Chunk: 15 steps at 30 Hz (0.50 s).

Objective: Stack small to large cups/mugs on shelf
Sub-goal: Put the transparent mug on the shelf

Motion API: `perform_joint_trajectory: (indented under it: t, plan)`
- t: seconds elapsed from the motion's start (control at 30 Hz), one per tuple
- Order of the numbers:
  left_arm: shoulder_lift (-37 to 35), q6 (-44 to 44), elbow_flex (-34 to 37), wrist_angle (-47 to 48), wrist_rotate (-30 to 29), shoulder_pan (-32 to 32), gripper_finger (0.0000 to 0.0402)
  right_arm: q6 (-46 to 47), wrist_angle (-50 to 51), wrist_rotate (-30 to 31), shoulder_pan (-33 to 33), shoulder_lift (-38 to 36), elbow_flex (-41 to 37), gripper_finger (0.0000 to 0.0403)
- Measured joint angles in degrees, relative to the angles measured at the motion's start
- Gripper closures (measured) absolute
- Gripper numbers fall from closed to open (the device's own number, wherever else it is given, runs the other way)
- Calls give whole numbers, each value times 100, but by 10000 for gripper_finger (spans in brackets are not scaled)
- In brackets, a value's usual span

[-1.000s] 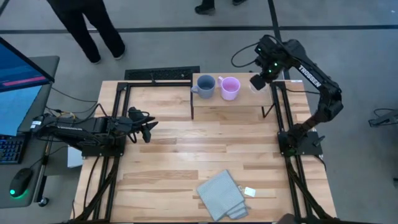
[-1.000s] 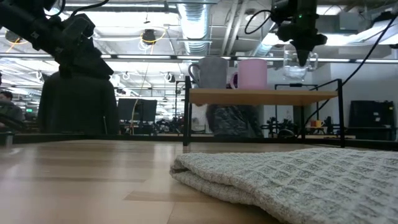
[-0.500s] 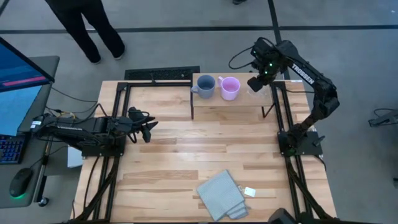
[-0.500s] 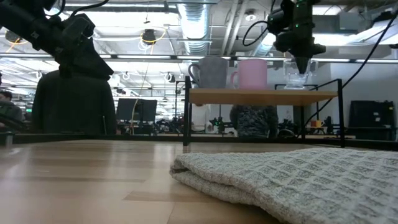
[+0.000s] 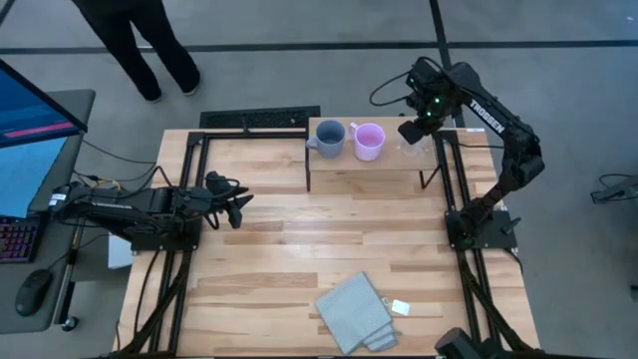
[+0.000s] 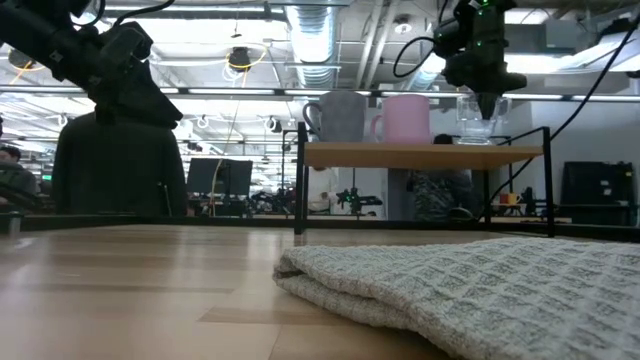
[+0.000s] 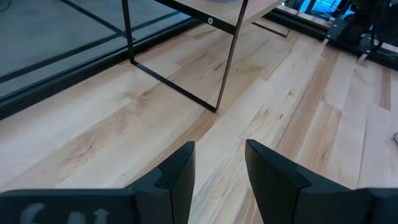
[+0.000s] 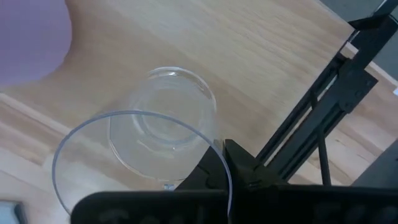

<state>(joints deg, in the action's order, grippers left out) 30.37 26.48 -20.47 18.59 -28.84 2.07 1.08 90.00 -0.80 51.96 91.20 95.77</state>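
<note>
The light-wood shelf (image 5: 361, 166) stands at the table's far side. On it, from left to right, are a blue-grey mug (image 5: 330, 138), a pink mug (image 5: 370, 140) and a clear cup (image 6: 477, 120). My right gripper (image 5: 413, 130) is above the shelf's right end, shut on the clear cup (image 8: 163, 138), right of the pink mug (image 6: 405, 118). My left gripper (image 5: 235, 205) hovers open and empty at the table's left side; its fingers stand apart in the left wrist view (image 7: 221, 168). My right gripper pinches the clear cup's rim (image 8: 219, 163), one finger inside the cup and one outside. The fingers come from above, pointing down. The cup is upright with its base (image 6: 477, 140) at the shelf top; whether it rests there I cannot tell.
A folded grey-blue cloth (image 5: 354, 311) lies near the table's front edge with a small white tag (image 5: 401, 307) beside it. The shelf's thin black legs (image 7: 227, 59) stand ahead of my left gripper. A person (image 5: 140, 40) stands beyond the table's far left corner.
My right gripper has gone down with the clear cup, which was held higher above the shelf's right end and now has its base at the shelf top. The cup has stayed upright.
</note>
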Motion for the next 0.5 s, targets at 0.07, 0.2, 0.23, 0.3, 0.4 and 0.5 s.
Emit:
perform_joint_trajectory:
  t: [0.07,0.2,0.23,0.3,0.4,0.5]
  plan:
    - [0,-4,0,0,0,0,270,0,2,0,1,0,0,399]
    - [-1,-5,0,0,0,0,270,-2,2,-20,56,0,0,399]
    - [0,-7,0,0,0,0,270,-3,0,-15,59,0,0,399]
    - [-2,-7,0,0,0,0,270,1,1,38,67,0,0,399]
    - [-1,-8,0,0,0,0,270,35,0,71,103,0,0,399]
    - [0,-7,0,0,0,0,270,34,0,72,145,0,2,399]
